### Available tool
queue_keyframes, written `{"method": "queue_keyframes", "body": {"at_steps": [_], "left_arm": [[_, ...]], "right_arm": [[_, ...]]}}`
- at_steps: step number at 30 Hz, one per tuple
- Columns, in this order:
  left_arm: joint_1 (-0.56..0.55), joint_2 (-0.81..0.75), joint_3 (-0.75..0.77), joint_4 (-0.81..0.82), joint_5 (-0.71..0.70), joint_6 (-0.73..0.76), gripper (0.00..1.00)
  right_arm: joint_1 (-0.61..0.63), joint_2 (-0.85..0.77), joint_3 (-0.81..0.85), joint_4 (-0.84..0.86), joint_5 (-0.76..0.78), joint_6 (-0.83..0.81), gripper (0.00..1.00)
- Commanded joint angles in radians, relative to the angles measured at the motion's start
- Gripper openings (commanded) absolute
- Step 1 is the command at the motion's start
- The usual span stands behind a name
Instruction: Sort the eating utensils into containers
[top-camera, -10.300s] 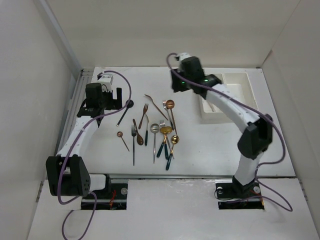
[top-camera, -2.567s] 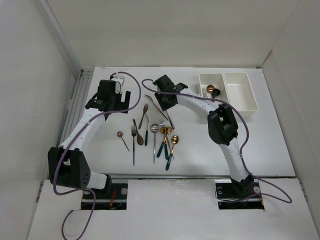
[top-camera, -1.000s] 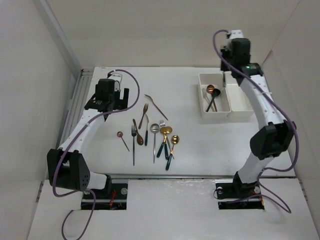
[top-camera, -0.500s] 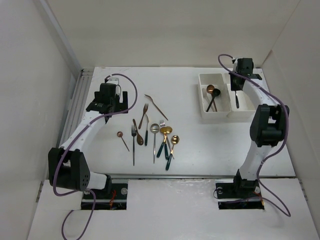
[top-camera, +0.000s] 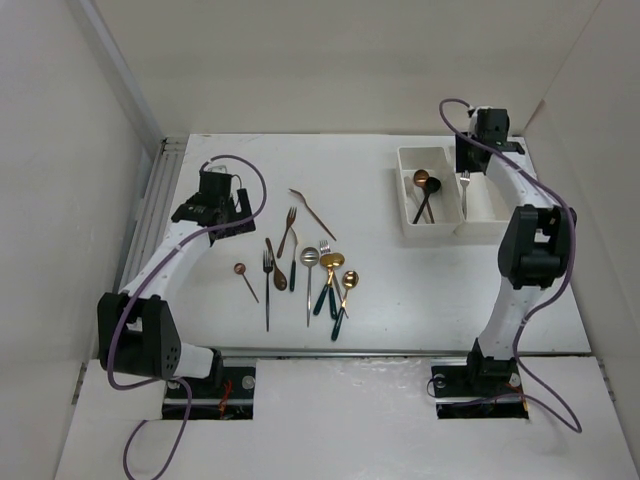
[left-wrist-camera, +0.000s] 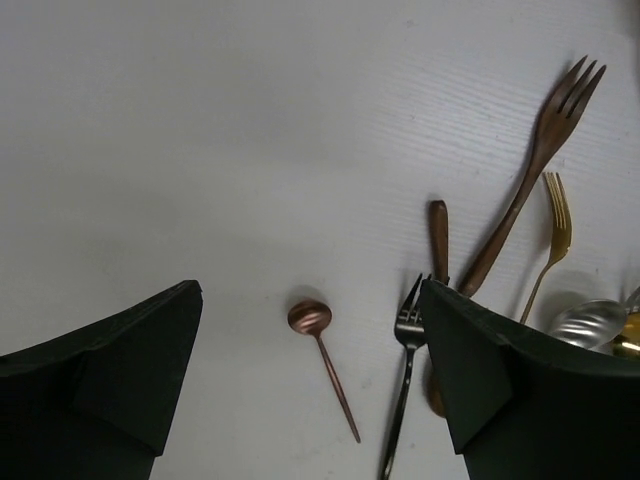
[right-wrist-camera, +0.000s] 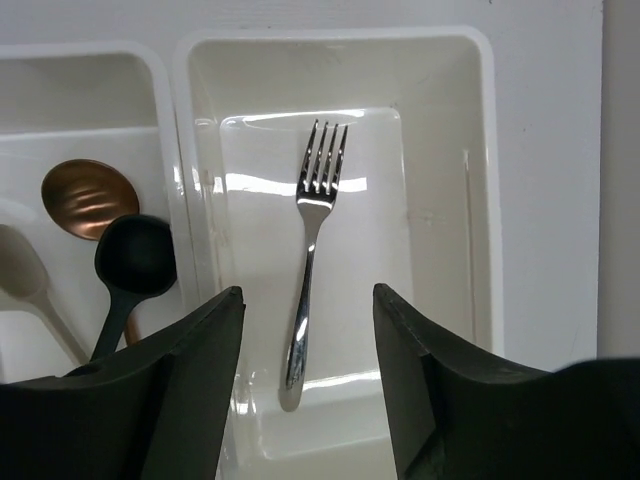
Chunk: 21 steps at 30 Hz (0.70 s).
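The eating utensils lie in a loose cluster (top-camera: 305, 262) mid-table: forks and spoons in silver, black, brown and gold with green handles. A small copper spoon (left-wrist-camera: 325, 355) lies below and between my left gripper's (left-wrist-camera: 310, 292) open fingers, which hover above it; a black fork (left-wrist-camera: 405, 335) and a brown fork (left-wrist-camera: 530, 170) are to its right. The containers (top-camera: 432, 234) stand at the back right. A silver fork (right-wrist-camera: 312, 260) lies loose in the right compartment (right-wrist-camera: 440, 200), under my open right gripper (right-wrist-camera: 308, 300). Copper and black spoons (right-wrist-camera: 110, 230) rest in the left compartment.
The white side walls of the enclosure stand close to the table's left and right edges. A metal rail (top-camera: 158, 195) runs along the left side beside my left arm. Bare table surface lies between the utensil cluster and the tray.
My right gripper has opened and let go of the silver fork, which now lies flat in the right compartment. The left gripper has shifted slightly nearer the utensil cluster.
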Motion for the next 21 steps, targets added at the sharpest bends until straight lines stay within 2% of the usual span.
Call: {"method": "queue_keyframes", "body": {"at_steps": [1, 4, 7, 9, 15, 16, 17, 21], "left_arm": [[0.006, 0.014, -0.024, -0.127, -0.011, -0.151, 0.84], [0.006, 0.026, -0.024, -0.185, -0.011, -0.221, 0.72], [0.006, 0.054, -0.024, -0.244, 0.057, -0.252, 0.67], [0.006, 0.065, -0.077, -0.253, 0.118, -0.264, 0.61], [0.006, 0.065, -0.189, -0.216, 0.152, -0.294, 0.54], [-0.004, 0.077, -0.19, -0.204, 0.152, -0.309, 0.54], [-0.005, 0.077, -0.19, -0.193, 0.14, -0.32, 0.5], [-0.005, 0.12, -0.19, -0.138, 0.13, -0.329, 0.49]], "right_arm": [[-0.004, -0.121, 0.023, 0.002, 0.002, 0.066, 0.6], [0.027, -0.249, -0.056, 0.013, 0.037, 0.126, 0.61], [0.106, -0.36, -0.137, 0.024, 0.088, 0.136, 0.61], [0.164, -0.402, -0.189, 0.036, 0.111, 0.146, 0.61], [0.2, -0.512, -0.264, 0.056, 0.083, 0.178, 0.61], [0.2, -0.521, -0.283, 0.056, 0.083, 0.178, 0.61], [0.2, -0.534, -0.283, 0.065, 0.083, 0.169, 0.61], [0.2, -0.554, -0.292, 0.054, 0.074, 0.148, 0.61]]}}
